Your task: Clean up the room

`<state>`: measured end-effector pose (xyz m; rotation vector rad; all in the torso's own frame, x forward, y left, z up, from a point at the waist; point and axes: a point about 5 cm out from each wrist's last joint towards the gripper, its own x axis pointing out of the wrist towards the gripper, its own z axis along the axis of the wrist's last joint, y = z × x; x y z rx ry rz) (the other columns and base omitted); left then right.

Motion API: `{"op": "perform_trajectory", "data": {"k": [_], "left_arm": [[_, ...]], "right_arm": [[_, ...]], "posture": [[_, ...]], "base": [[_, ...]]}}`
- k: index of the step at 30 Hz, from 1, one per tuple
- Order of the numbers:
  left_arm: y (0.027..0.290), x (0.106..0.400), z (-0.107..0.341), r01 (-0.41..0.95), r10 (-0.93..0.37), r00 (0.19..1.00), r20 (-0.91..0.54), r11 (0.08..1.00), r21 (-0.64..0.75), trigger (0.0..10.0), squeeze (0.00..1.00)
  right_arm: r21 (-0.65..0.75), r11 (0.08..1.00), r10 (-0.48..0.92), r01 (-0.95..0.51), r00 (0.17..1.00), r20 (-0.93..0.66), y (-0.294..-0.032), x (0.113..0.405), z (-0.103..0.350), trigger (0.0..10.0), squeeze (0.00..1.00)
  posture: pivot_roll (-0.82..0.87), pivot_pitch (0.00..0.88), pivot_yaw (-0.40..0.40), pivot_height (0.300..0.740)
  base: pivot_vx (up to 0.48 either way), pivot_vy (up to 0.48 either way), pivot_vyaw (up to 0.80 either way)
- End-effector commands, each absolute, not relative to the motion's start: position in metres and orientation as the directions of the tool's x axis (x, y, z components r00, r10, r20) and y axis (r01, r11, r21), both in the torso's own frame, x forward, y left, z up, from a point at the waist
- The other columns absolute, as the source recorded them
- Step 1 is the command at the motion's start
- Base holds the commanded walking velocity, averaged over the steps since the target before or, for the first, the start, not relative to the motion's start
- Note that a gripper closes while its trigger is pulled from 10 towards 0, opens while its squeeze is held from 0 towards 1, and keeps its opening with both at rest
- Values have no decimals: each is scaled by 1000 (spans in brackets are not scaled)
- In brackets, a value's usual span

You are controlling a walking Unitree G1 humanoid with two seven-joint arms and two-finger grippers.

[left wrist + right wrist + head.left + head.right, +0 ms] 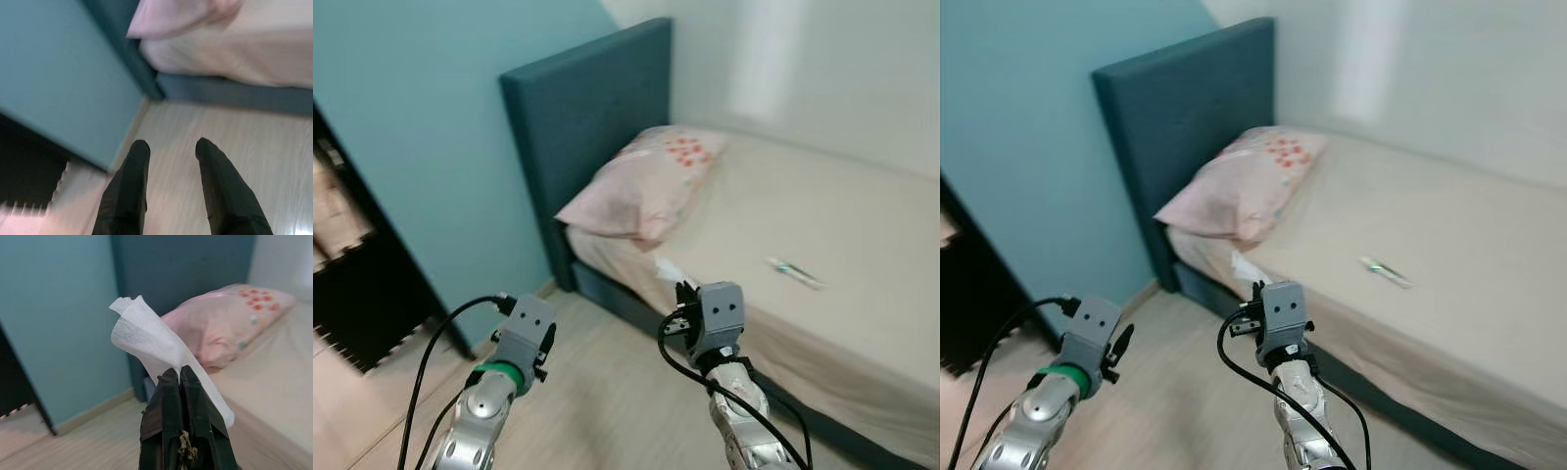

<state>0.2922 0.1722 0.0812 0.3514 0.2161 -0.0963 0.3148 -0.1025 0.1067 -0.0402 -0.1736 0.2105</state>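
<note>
Beside bed (862,225), pinched tissue (156,340).

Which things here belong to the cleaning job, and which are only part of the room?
Job:
- white tissue, clamped in the right gripper
- small wrapper-like item on the mattress
- left gripper, open above the floor

Room only:
- pink pillow
- headboard

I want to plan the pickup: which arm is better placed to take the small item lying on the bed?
Probably the left: the left gripper is open, while the right gripper is shut on a tissue, though nearer the small item.
</note>
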Motion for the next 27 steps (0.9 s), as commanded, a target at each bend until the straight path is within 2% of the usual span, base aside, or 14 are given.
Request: {"op": "perform_trajectory", "data": {"k": [1, 17, 27], "left_arm": [[178, 289, 76, 118, -31, 966, -255, 935, 334, 10000, 0], [171, 292, 81, 68, -19, 983, -182, 961, 267, 10000, 0], [161, 293, 87, 43, -13, 993, -121, 968, 247, 10000, 0]], "right_arm": [[-56, 975, 220, -214, 963, 154, -100, 312, 102, 10000, 0], [-76, 963, 265, -257, 954, 137, -96, 311, 97, 10000, 0], [-94, 950, 308, -297, 943, 131, -96, 312, 98, 10000, 0]], "posture": [[-73, 0, 105, 740], [-70, 0, 81, 740], [-60, 0, 17, 740]], "base": [[0, 0, 788], [0, 0, 788], [0, 0, 788]]}}
